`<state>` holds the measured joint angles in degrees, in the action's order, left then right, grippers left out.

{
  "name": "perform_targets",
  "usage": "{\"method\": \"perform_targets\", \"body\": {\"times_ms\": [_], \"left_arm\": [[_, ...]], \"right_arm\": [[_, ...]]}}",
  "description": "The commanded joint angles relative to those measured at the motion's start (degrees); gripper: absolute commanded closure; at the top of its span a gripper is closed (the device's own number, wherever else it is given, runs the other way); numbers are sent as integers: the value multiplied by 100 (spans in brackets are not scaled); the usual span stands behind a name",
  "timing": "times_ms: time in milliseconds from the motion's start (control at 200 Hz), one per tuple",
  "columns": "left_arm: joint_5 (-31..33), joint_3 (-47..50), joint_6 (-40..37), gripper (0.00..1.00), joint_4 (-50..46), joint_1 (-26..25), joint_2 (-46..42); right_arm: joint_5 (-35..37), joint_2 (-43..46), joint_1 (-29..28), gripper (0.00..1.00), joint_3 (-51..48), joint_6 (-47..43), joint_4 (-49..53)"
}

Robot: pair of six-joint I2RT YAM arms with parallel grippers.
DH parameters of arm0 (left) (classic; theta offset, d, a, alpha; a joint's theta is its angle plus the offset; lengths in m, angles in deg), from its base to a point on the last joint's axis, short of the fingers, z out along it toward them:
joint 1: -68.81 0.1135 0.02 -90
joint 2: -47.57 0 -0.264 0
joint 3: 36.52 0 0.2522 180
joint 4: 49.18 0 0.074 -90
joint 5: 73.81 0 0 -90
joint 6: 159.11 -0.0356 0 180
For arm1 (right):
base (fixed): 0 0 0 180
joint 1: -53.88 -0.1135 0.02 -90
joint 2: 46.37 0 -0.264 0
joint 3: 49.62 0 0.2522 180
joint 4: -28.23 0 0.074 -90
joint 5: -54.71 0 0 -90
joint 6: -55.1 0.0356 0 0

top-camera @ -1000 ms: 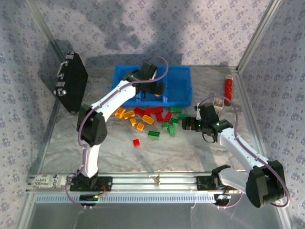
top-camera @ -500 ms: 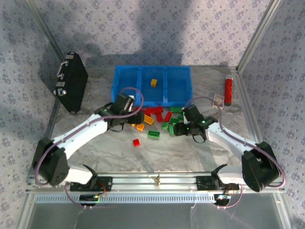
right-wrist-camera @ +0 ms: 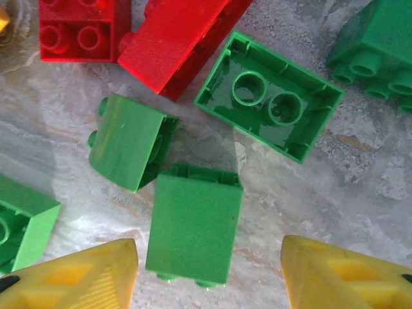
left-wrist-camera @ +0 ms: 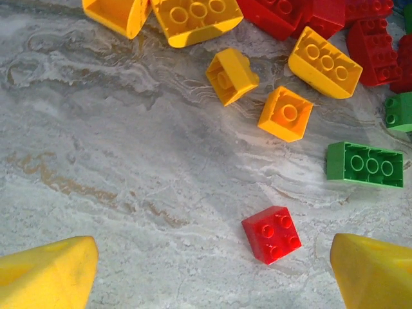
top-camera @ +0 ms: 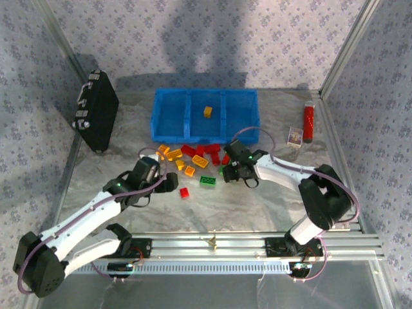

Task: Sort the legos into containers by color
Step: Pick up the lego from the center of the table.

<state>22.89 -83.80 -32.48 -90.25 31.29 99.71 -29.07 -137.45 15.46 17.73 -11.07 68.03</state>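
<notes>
While your left claw [left-wrist-camera: 214, 261] gapes empty behind 1 red brick [left-wrist-camera: 271, 234], your right claw [right-wrist-camera: 209, 248] gapes around 1 green brick [right-wrist-camera: 193, 222], untouched.

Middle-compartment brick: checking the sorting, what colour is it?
That small studded brick is yellow-orange, clearest in the top external view.

bright, even light with soft shadows on the back wall; wrist views are sharp, with slight sheen on the marble.

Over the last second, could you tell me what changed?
The left gripper drew back from the blue tray, leaving a yellow brick in its middle compartment, and now hovers near the red brick. The right gripper swung left over green bricks. Black case, red tube: unmoved.
</notes>
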Motion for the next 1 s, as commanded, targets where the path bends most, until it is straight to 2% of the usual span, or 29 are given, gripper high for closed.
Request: {"method": "perform_targets", "body": {"times_ms": [0,170,345,485,665,840,899,929,974,994], "left_arm": [[127,158,196,7,-213,-21,-254],[271,257,156,8,-336,-11,-464],[273,259,125,8,-283,12,-458],[290,215,74,8,-308,13,-447],[189,247,79,10,-221,16,-522],[40,308,226,15,-181,-13,-577],[12,341,295,16,-120,-41,-586],[-3,348,329,16,-68,-72,-584],[-42,329,355,17,9,-133,-553],[-41,304,363,17,23,-163,-540]], "right_arm": [[376,-274,-42,41,285,226,332],[396,-529,-78,48,412,236,357],[555,-507,-140,65,567,285,589],[692,-63,-56,67,795,253,885],[699,276,555,67,1736,-188,1304],[273,-190,1455,67,2951,-634,1464],[174,-569,1686,66,3443,-759,1525],[124,-778,1779,61,3679,-819,1558],[19,-1084,1894,46,4028,-914,1625],[-20,-1193,1929,30,4162,-955,1651]]}}
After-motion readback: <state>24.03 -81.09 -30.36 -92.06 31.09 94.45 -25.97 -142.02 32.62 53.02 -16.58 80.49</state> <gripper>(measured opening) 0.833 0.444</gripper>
